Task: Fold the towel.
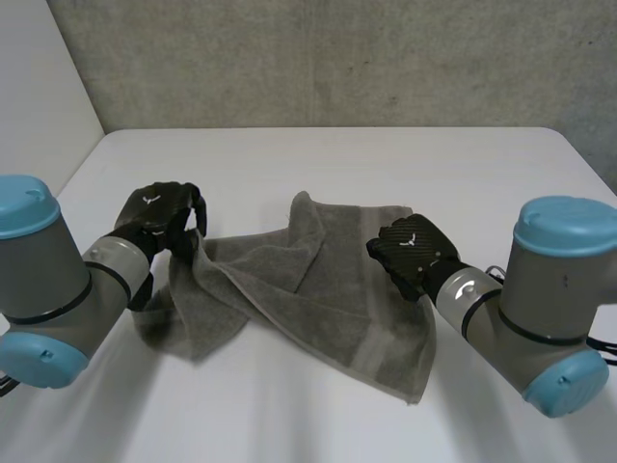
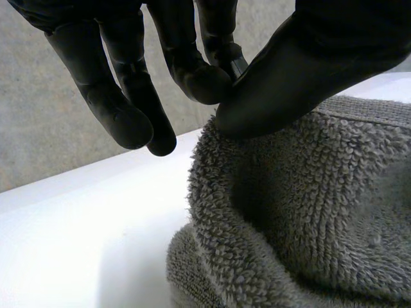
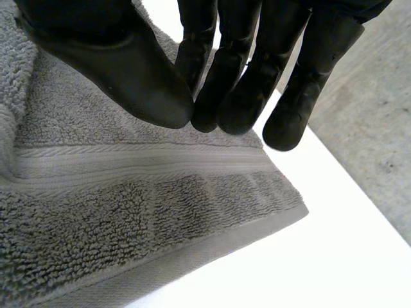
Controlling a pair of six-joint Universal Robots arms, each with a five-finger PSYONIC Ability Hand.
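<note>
A grey towel (image 1: 318, 280) lies rumpled across the middle of the white table (image 1: 318, 159), with a ridge of cloth running up its centre. My left hand (image 1: 159, 217) is at the towel's left corner, which rises off the table to it. In the left wrist view the thumb (image 2: 289, 77) pinches the towel's (image 2: 302, 212) hemmed edge against the fingertips. My right hand (image 1: 415, 253) hovers over the towel's right edge. Its thumb (image 3: 128, 70) and fingertips meet just above the flat towel (image 3: 128, 212) near a corner, with no cloth seen between them.
A grey wall (image 1: 318, 58) stands behind the table's far edge. Bare tabletop lies in front of the towel and beyond it. Both grey arms with light-blue caps reach in from the near corners.
</note>
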